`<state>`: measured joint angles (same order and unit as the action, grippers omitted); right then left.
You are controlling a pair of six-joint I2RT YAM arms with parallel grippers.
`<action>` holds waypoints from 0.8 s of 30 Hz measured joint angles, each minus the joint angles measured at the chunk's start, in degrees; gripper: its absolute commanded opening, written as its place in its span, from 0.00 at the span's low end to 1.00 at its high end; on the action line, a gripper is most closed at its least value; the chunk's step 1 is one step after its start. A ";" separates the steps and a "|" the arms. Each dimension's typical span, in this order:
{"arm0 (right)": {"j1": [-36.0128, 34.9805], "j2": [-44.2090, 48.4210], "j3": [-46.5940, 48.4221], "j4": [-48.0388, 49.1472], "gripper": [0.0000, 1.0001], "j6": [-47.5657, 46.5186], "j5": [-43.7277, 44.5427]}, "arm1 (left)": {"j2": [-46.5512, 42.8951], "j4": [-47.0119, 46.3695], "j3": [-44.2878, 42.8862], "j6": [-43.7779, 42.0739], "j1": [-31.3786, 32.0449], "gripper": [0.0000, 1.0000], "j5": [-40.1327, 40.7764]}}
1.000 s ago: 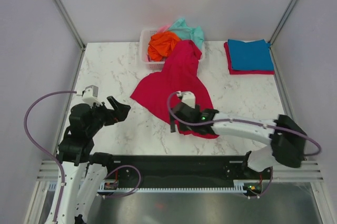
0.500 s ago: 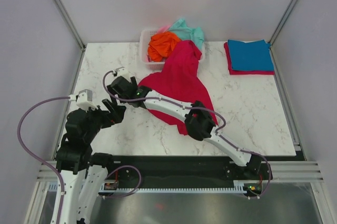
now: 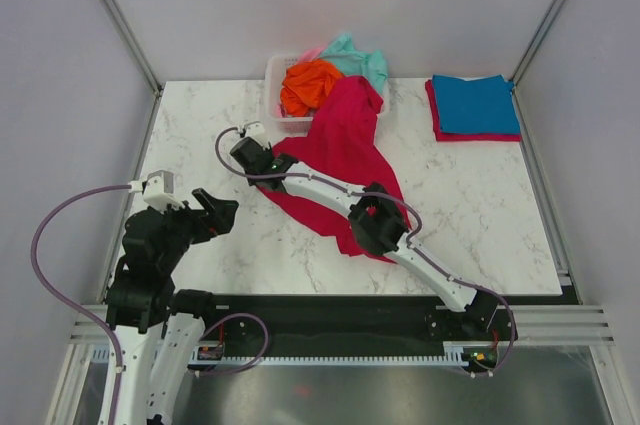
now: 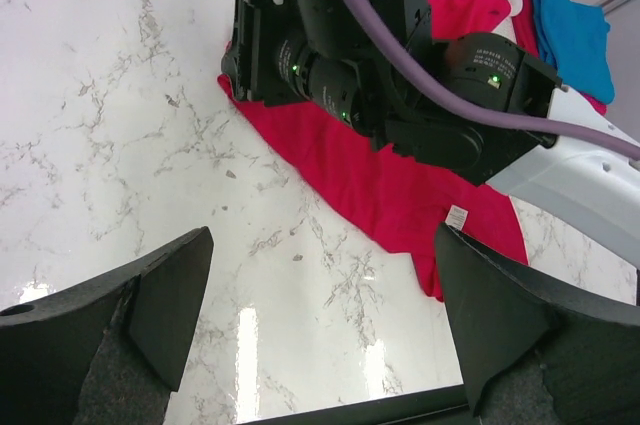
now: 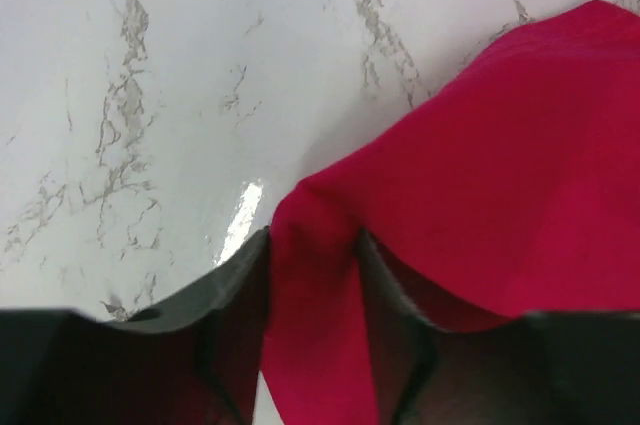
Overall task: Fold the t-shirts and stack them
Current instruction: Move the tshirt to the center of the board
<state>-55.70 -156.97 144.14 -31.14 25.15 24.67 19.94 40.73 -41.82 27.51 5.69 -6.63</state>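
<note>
Fingers (image 5: 235, 295) of the right gripper (image 5: 310, 280) are closing on a fold at the red shirt's (image 3: 345, 145) left corner. The shirt lies spread on the table (image 3: 200, 125), its far end up on the basket (image 3: 275, 73). Left gripper (image 4: 322, 245) hangs wide open near the left side, holding nothing. A blue shirt (image 3: 475, 103) sits folded at the back right.

the spread shirt (image 3: 340, 150) is crimson, the folded shirt (image 3: 475, 103) blue, the shirt under it (image 3: 478, 137) apparently red.
</note>
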 measured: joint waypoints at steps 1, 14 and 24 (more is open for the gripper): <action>-0.39 -0.07 -0.04 -0.04 0.33 0.13 0.46 | -0.04 0.00 0.00 0.00 -0.02 0.99 0.00; -6.27 20.70 -35.30 6.10 0.00 3.72 5.31 | 0.31 0.04 0.00 0.00 -0.52 0.99 -0.04; -38.10 66.90 -71.95 -14.19 0.00 28.85 21.22 | 0.46 0.35 0.00 0.00 -0.85 0.98 0.02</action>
<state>-93.80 -90.06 72.18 -45.32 54.00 45.89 20.40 41.08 -41.82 27.51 4.84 -6.61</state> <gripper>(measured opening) 0.021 0.988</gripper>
